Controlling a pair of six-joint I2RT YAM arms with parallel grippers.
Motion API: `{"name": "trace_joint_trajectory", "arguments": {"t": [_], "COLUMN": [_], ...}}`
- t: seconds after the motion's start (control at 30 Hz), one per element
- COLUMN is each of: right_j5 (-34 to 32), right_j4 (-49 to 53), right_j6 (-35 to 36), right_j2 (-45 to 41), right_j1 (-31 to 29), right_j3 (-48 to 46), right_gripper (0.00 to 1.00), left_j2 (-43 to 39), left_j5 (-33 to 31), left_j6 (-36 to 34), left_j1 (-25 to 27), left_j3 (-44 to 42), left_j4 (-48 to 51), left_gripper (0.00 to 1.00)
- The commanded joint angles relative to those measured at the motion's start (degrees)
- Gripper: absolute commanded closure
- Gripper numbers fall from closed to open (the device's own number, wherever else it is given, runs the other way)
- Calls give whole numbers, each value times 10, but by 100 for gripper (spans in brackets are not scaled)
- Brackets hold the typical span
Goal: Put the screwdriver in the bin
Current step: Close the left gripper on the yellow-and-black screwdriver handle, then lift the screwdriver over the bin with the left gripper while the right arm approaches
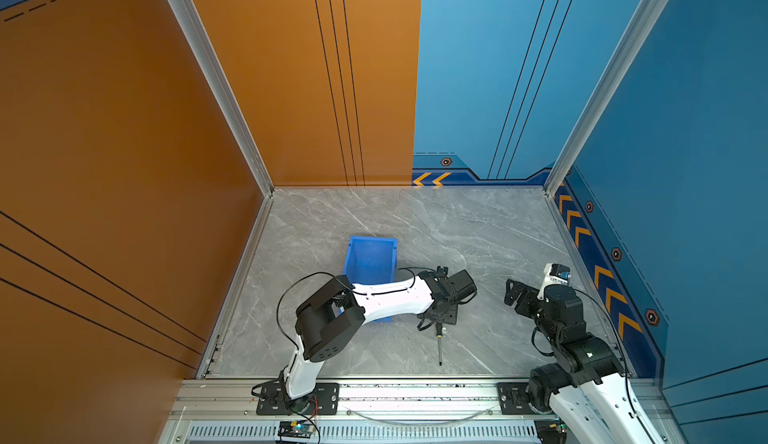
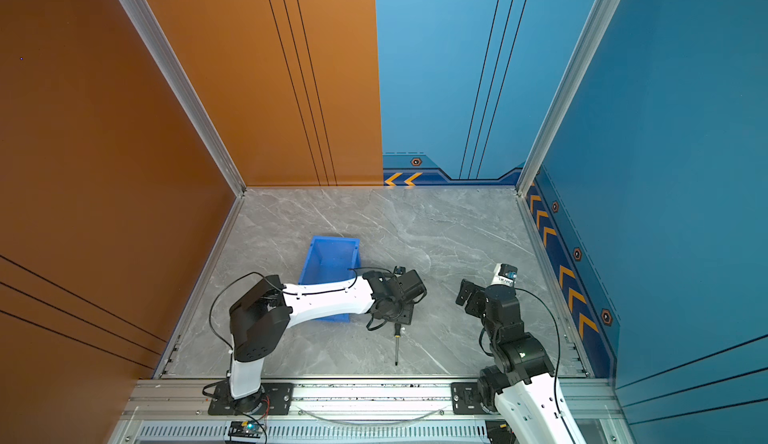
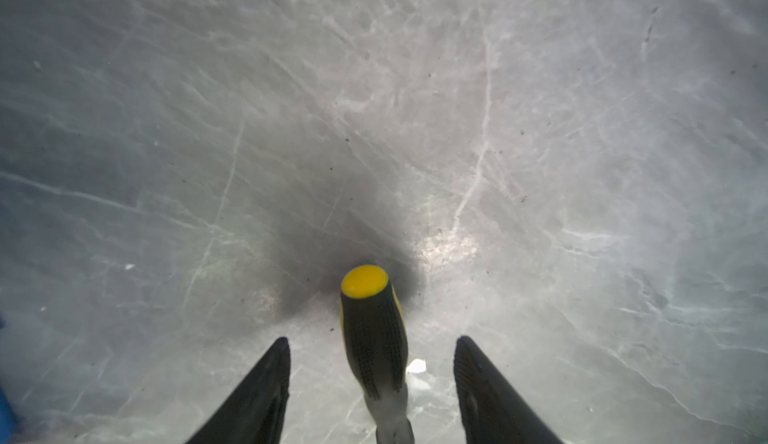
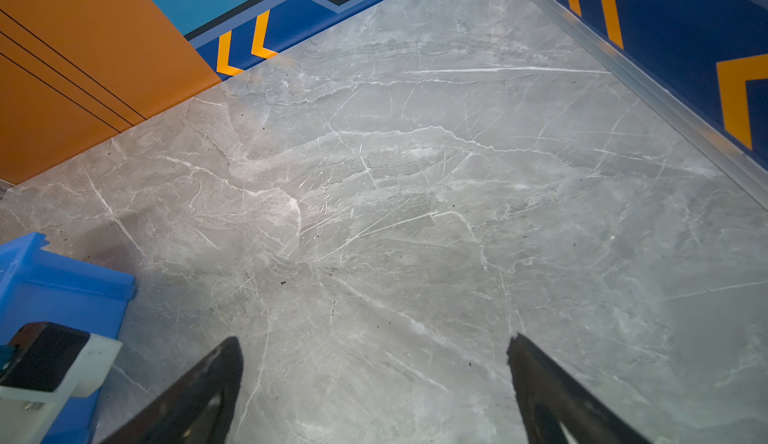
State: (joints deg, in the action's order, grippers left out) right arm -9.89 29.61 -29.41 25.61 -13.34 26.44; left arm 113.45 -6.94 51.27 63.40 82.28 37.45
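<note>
In a top view the screwdriver (image 1: 439, 344) lies flat on the table (image 1: 478, 234), lower centre of the frame, right of the bin (image 1: 371, 239) — outside it. Its long axis runs up-down, handle uppermost, beneath the left gripper (image 1: 443, 316). The left wrist view shows those jaws part open astride the handle, gaps both sides — nothing gripped. The right gripper (image 4: 375, 338), wide and empty, sits farther right.

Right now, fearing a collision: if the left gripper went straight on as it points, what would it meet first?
Likely the marble tabletop: the screwdriver handle lies between the fingers of the left gripper, touching neither; depth is unclear.
</note>
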Motion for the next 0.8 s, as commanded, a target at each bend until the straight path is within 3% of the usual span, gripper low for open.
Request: {"name": "trace_joint_trajectory", "arguments": {"t": [0.0, 0.37, 0.77], "right_j5": [12, 31, 36], "right_j4": [15, 9, 5], "right_j6": [8, 12, 13], "right_j2": [0, 0, -4], "right_j1": [7, 29, 32], "right_j3": [-2, -2, -6], "right_gripper": [0, 0, 0], "left_j2": [13, 36, 15], "left_j5": [11, 15, 4], "left_j6": [8, 17, 25], "left_j1": [9, 10, 3], "left_j3": [10, 2, -12], "left_j4": [7, 6, 6], "left_gripper": [40, 55, 85]}}
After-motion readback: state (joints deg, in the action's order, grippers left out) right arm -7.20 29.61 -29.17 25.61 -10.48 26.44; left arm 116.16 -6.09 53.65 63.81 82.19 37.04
